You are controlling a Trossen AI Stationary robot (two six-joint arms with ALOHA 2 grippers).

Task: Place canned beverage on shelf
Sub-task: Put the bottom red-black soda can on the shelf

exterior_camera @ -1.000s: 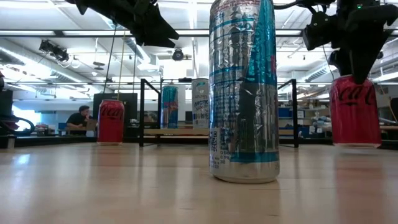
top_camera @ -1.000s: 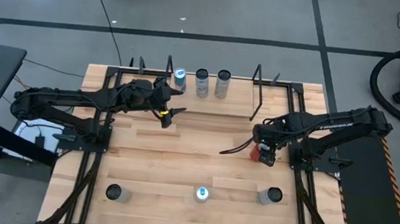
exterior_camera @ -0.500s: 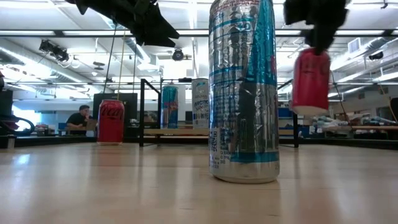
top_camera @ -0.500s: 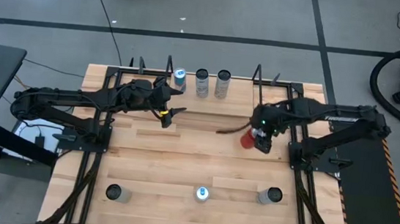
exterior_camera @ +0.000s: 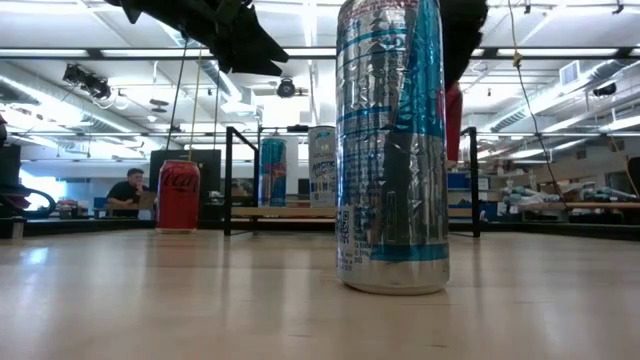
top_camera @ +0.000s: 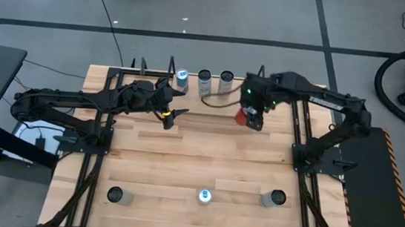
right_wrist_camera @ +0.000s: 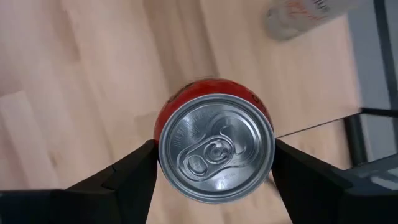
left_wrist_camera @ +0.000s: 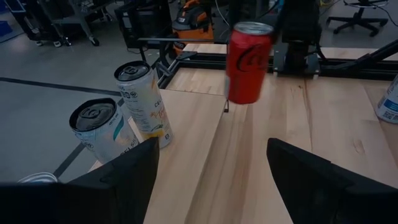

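Jaws first: the right gripper [right_wrist_camera: 214, 163] is clamped on the red can [right_wrist_camera: 214, 144], one finger pressed to each side of it, and the left gripper [top_camera: 173, 116] stands wide open with nothing between its fingers, hanging over the back-left part of the table [top_camera: 183, 156].

Near edge now: three cans stand in a row along the front, a grey-topped one [top_camera: 115, 194] on the left, a tall silver and blue can [exterior_camera: 391, 145] in the middle, another grey-topped one [top_camera: 277, 198] on the right. In the low view a red can [exterior_camera: 178, 196] stands on the boards at left.

Further back, the carried red can is up in the air, clear of the wood, just in front of the shelf [top_camera: 240, 106] and beside its right end. Its long axis runs straight up and down: pull-tab lid facing up toward the wrist, base pointing down at the boards.

At the far edge, the shelf carries three upright cans in a line, a blue-topped one [top_camera: 182, 77], a white one [top_camera: 205, 82] and a pale one [top_camera: 225, 82], all left of the carried can
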